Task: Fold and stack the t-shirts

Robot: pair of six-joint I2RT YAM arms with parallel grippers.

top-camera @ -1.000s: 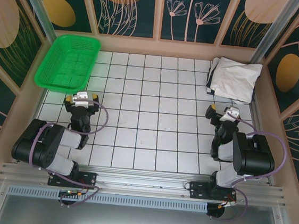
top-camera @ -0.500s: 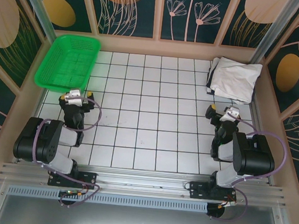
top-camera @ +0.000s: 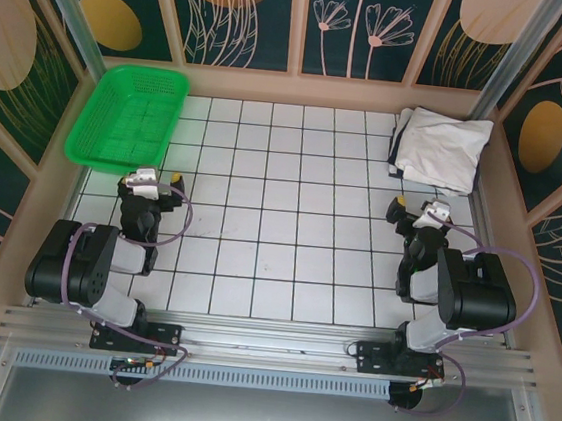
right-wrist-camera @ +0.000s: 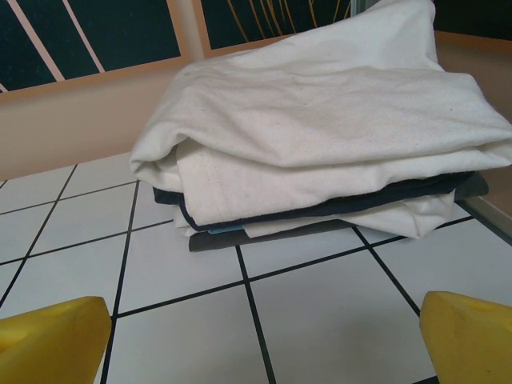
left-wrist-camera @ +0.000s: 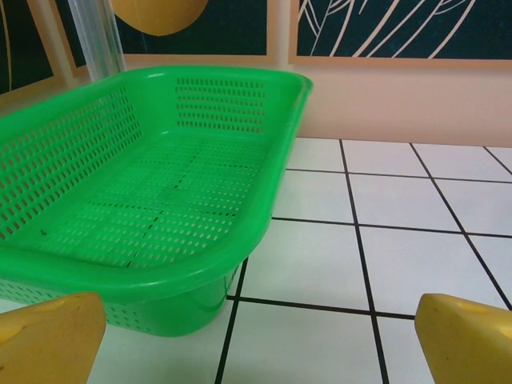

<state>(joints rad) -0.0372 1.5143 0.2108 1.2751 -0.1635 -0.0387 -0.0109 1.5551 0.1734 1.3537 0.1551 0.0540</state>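
Note:
The t-shirts lie folded in a stack in the back right corner of the table. A cream t-shirt is on top, and a navy t-shirt shows as a dark edge beneath it, with more cream cloth under that. My right gripper sits just in front of the stack, open, its yellow fingertips wide apart with only bare tile between them. My left gripper is open too, its fingertips spread in front of the green basket, touching nothing.
The green mesh basket stands in the back left corner with nothing in it. Patterned walls close the table at the back and both sides. Both arms are folded low near the front rail.
The left arm swung a little to the left, then eased back slightly, its gripper staying open. The right arm and the stack have not moved.

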